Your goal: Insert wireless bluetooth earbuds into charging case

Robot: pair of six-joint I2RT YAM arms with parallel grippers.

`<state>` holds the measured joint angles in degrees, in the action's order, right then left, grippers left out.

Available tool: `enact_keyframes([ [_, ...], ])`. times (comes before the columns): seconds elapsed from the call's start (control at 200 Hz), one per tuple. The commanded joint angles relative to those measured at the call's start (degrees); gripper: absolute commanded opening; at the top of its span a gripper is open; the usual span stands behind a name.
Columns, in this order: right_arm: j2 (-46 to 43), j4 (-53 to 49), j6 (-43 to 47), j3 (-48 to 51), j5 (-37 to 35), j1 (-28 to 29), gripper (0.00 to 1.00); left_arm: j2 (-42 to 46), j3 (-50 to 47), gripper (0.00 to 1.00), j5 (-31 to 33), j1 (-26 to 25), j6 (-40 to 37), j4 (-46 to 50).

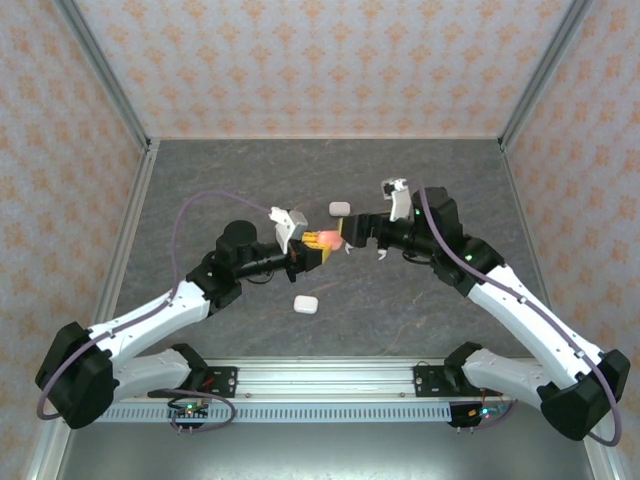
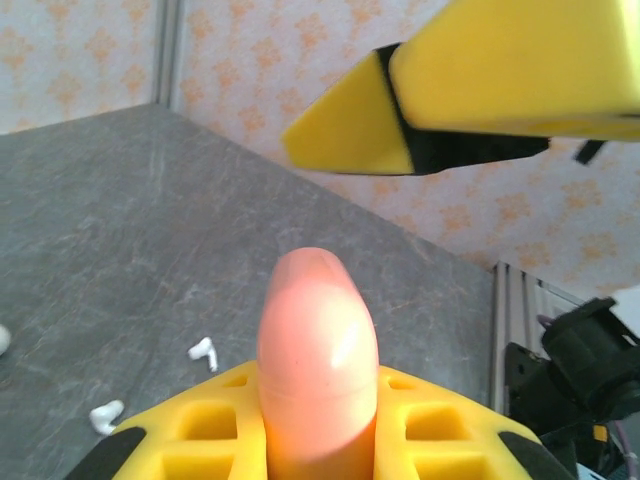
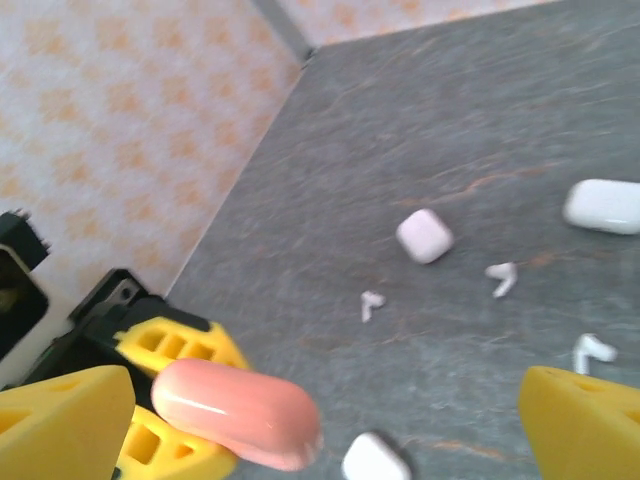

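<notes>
stock check: pink case in hand, buds loose, nothing loaded yet

top external.
- my left claw (image 1: pixel 313 251): clenched on the pink case (image 1: pixel 326 238), held over the middle of the tabletop (image 1: pixel 200 180).
- my right claw (image 1: pixel 357 242): released, empty, facing the case from just beside it.
- white case (image 1: pixel 340 208) beyond the claws; second white case (image 1: pixel 305 303) nearer my bases.
- buds too small to count here.

left wrist.
- pink case (image 2: pixel 318 345) stands between my yellow fingers (image 2: pixel 200 435); its lid looks closed.
- right claw's finger (image 2: pixel 470 70) overhead, apart from the case.
- white earbud (image 2: pixel 203 351) and another earbud (image 2: pixel 105 415) lie loose on the tabletop below.

right wrist.
- my right fingers (image 3: pixel 60 420) spread wide at the lower corners, nothing between them.
- pink case (image 3: pixel 235 410) gripped by the left claw.
- three loose earbuds on the tabletop: earbud (image 3: pixel 371 303), earbud (image 3: pixel 502 277), earbud (image 3: pixel 592 350).
- white cases lie among them, closed as far as i can tell.

tally, my judgement: no bud seated yet. left to do: open a case, collect the buds, seat each one.
</notes>
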<state>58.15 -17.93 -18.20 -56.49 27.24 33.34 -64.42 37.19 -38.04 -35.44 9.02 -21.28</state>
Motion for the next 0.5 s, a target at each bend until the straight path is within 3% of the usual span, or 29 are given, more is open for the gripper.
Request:
enact_keyframes([
  [0.0, -2.7, 2.5, -6.6, 4.5, -5.8, -2.4, 0.99, -2.8, 2.8, 0.0, 1.8, 3.9, 1.4, 3.5],
  [0.27, -3.3, 5.8, -11.5, 11.0, -6.5, -4.0, 0.99, -13.1, 9.7, 0.0, 1.2, 14.0, 2.5, 7.5],
  [0.495, -2.4, 6.2, -11.7, 12.2, -7.0, -4.0, 0.99, -30.8, 24.2, 0.0, 2.1, 20.0, 4.5, 18.3],
])
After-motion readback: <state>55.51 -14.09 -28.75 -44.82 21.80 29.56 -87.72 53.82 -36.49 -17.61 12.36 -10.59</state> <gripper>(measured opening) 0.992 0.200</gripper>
